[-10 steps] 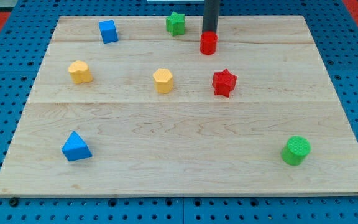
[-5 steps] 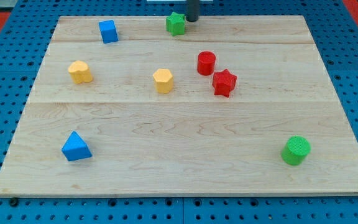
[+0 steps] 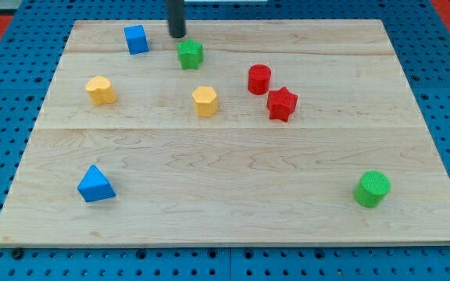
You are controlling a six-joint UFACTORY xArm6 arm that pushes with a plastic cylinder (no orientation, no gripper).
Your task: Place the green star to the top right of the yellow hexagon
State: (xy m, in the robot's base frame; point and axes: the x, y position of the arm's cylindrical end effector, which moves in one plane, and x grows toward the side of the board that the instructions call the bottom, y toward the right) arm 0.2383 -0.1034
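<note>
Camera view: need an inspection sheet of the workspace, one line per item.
Surface: wooden board of joined planks, lying flat.
Job's things: green star near the view's top, up and left of the yellow hexagon, apart from it; not yet at its top right.
Clutter: blue cube, second yellow block, red cylinder close beside the red star, blue triangle, green cylinder.
Tool: no gripper; my tip is just up and left of the green star, between it and the blue cube.
Cables: nothing seen.
Surroundings: blue perforated base around the board; red patch at the top right corner.
</note>
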